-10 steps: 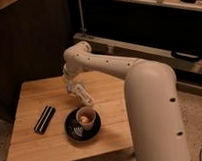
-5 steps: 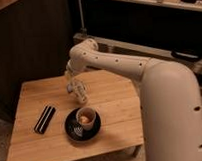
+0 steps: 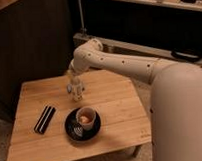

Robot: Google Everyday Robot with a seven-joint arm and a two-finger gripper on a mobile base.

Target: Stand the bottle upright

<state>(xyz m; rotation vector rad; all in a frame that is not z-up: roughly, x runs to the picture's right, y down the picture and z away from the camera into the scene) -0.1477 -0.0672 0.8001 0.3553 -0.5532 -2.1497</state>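
The bottle (image 3: 78, 92) is small, slim and pale cream with a whitish label. It stands nearly upright on the wooden table (image 3: 110, 107), left of the middle and towards the back. My gripper (image 3: 72, 75) comes down from the white arm onto the bottle's top and is shut on it. The bottle's cap is hidden by the gripper. A small blue-grey lump (image 3: 69, 88) shows right beside the bottle on its left.
A black flat case (image 3: 44, 119) lies on the table at front left. A black plate (image 3: 74, 131) at front centre holds a pale cup (image 3: 87, 117). Dark cabinets and a shelf stand behind the table. My arm's large white body fills the right side.
The gripper with the bottle has risen a little. The bottle has gone from tilted to nearly upright.
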